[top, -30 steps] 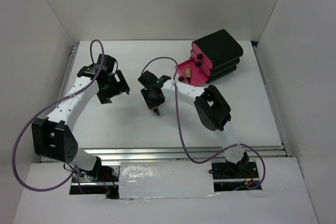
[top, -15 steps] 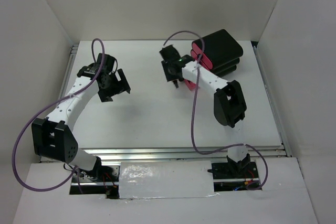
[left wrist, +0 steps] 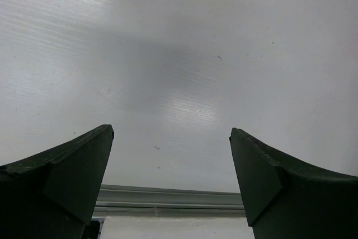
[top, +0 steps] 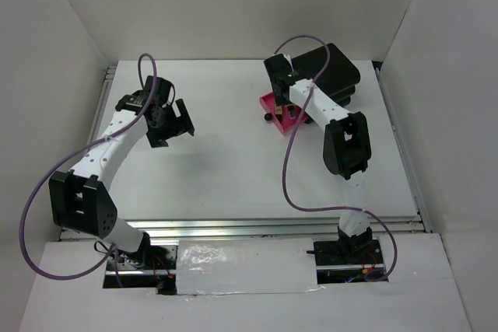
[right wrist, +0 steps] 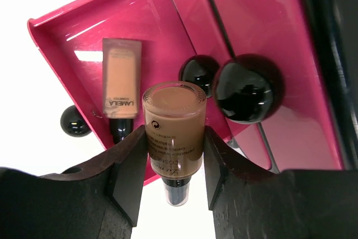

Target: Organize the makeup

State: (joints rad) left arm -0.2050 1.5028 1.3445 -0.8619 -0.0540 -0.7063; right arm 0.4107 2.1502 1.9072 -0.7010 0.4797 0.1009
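Travel marks the last second: the right pincer (right wrist: pixel 171 148) swings from mid-table to the open pink drawer (right wrist: pixel 159 23) of the black box (top: pixel 333 66), carrying a tan bottle (right wrist: pixel 172 117). It pinches that bottle by its sides. Directly beyond the fingertips lies the drawer floor, where a second bottle (right wrist: pixel 119 85) already lies flat, just left of the held one. So one bottle looks stowed, and this one seems ready for release beside it. Right of the pincer sit the black knobs (right wrist: pixel 246 89) of the shut drawers. No compacts or sachets show in any view; whether they are inside those drawers I cannot tell. The left pincer (left wrist: pixel 170 138) hangs spread and empty over the table (left wrist: pixel 184 54), well apart from the box and barely shifted.
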